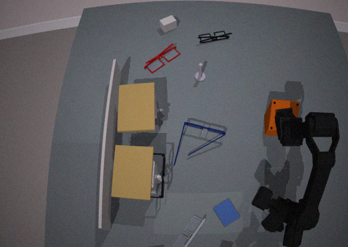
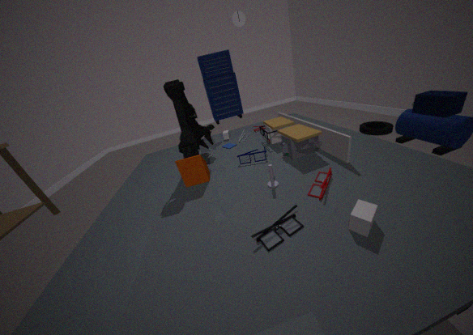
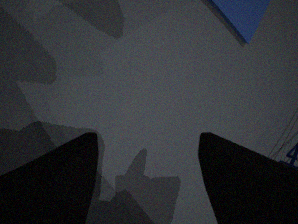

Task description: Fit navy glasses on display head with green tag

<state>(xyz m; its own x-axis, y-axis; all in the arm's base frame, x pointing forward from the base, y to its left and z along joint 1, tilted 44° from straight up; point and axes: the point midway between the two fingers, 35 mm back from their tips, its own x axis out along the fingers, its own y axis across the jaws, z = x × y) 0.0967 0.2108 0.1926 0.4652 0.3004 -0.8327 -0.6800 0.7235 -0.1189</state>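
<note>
The navy glasses (image 1: 203,127) (image 2: 249,157) lie on the table with their temples spread open, right of the two display heads. Both heads sit under yellow tops: one farther back (image 1: 136,106) (image 2: 300,132) is bare, and the other (image 1: 132,172) (image 2: 277,123) wears black glasses. I cannot make out the green tag clearly. My gripper (image 1: 260,201) (image 2: 208,133) (image 3: 148,144) hangs over the table near the blue pad (image 1: 226,212), far from the navy glasses. Its fingers stand apart with nothing between them.
Red glasses (image 1: 162,58) (image 2: 321,184), black glasses (image 1: 214,37) (image 2: 279,228), a white cube (image 1: 168,23) (image 2: 363,217) and a white peg stand (image 1: 200,72) (image 2: 271,176) lie on the table. An orange box (image 1: 272,117) (image 2: 193,171) is by the arm. A white panel (image 1: 105,141) stands behind the heads.
</note>
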